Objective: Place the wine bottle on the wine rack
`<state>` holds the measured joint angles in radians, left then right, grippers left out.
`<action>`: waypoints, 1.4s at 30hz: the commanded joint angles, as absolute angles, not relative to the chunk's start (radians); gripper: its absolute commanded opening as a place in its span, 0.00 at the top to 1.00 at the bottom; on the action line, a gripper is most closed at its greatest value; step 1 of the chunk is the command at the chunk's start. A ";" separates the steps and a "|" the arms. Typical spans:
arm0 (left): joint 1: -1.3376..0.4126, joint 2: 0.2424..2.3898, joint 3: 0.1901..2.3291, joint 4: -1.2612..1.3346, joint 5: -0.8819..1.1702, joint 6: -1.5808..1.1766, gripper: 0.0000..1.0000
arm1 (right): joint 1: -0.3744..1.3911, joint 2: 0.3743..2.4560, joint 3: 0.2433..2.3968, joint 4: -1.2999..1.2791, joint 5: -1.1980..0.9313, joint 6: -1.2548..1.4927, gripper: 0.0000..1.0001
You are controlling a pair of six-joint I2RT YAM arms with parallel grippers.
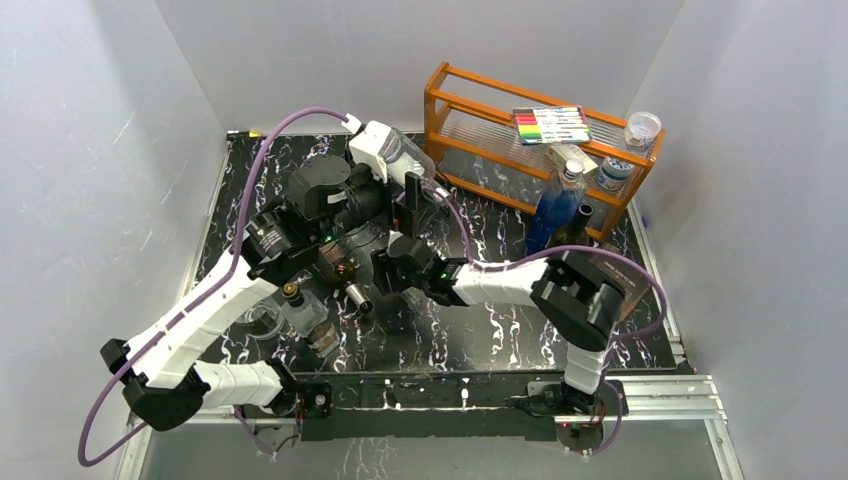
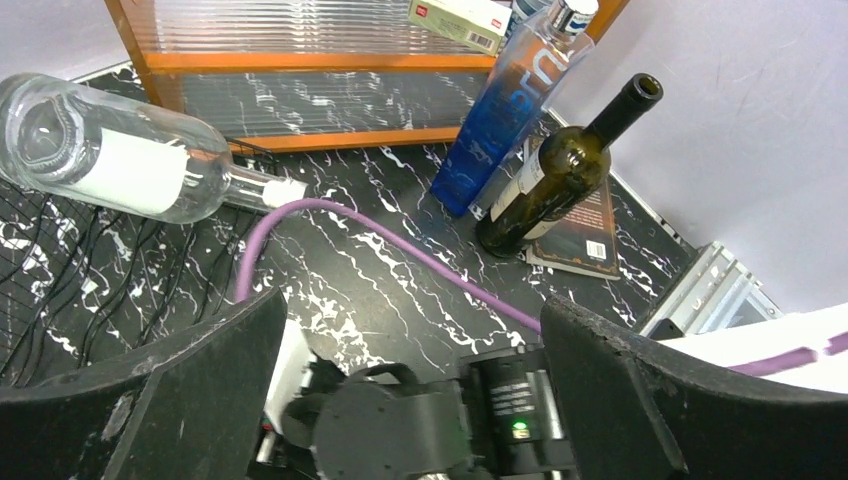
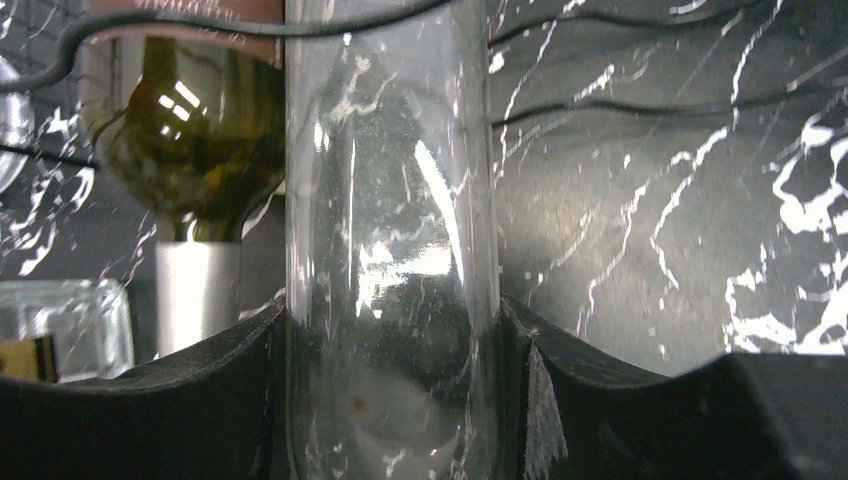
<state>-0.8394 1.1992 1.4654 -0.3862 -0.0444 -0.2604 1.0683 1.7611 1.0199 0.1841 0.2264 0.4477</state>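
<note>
My right gripper [image 3: 390, 325] is shut on a clear glass bottle [image 3: 390, 200], with one finger on each side of it. The bottle lies over the black wire rack [image 3: 620, 105]. An olive bottle [image 3: 180, 130] with a silver neck lies in the rack beside it and also shows in the top view [image 1: 345, 272]. My left gripper [image 2: 410, 305] is open and empty, above the right arm's wrist. A clear labelled bottle [image 2: 120, 160] lies on the rack wires [image 2: 60, 260] to its left. In the top view the arms hide most of the rack.
An orange wooden shelf [image 1: 540, 140] stands at the back right, holding markers [image 1: 550, 125] and jars. A blue bottle [image 2: 500, 110] and a dark wine bottle [image 2: 550, 180] stand in front of it, by a book [image 2: 590, 235]. A square clear bottle [image 1: 310, 320] and a glass [image 1: 265, 320] are at the near left.
</note>
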 commanded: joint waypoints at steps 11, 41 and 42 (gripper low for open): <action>-0.836 1.138 1.465 -0.424 -0.021 -0.244 0.02 | 1.072 1.947 1.226 0.457 0.307 0.335 1.00; -0.836 1.079 1.426 -0.488 -0.059 -0.227 0.02 | 1.053 2.053 1.318 0.406 0.353 0.437 0.25; -0.836 1.077 1.427 -0.489 -0.060 -0.227 0.02 | 1.054 2.046 1.312 0.407 0.352 0.439 0.17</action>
